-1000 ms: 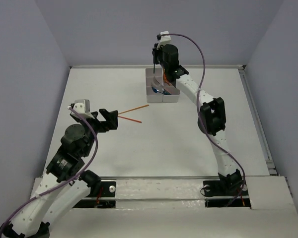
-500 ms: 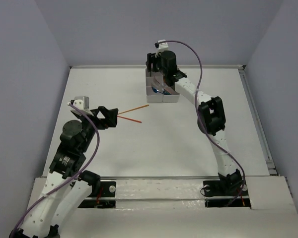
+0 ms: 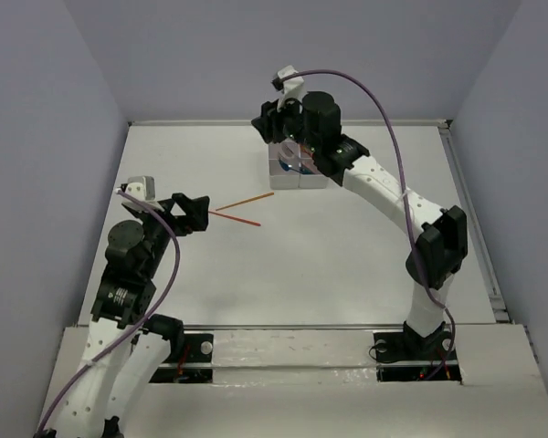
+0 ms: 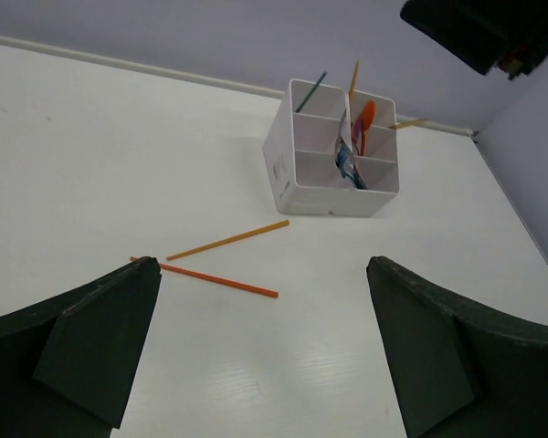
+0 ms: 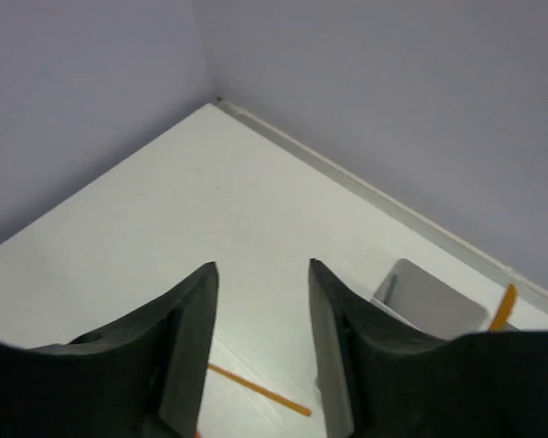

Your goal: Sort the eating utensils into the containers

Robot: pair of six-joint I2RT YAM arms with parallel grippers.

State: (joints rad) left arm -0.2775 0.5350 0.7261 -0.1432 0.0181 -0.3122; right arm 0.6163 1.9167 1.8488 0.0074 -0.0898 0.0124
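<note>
The white containers stand at the back middle of the table. In the left wrist view the containers hold a teal stick, an orange stick, an orange spoon and other pieces. Two orange sticks lie loose on the table: a lighter one and a redder one. My left gripper is open and empty, just left of both sticks. My right gripper is open and empty, hovering beside the containers' far left corner.
The table's back wall edge runs just behind the containers. The right arm's elbow hangs over the right half of the table. In the right wrist view one bin and an orange stick show below the fingers.
A thin dark stick hung at my right gripper over the containers; now that gripper is empty, open and further left. The right elbow has swung right. My left gripper has shifted slightly left.
</note>
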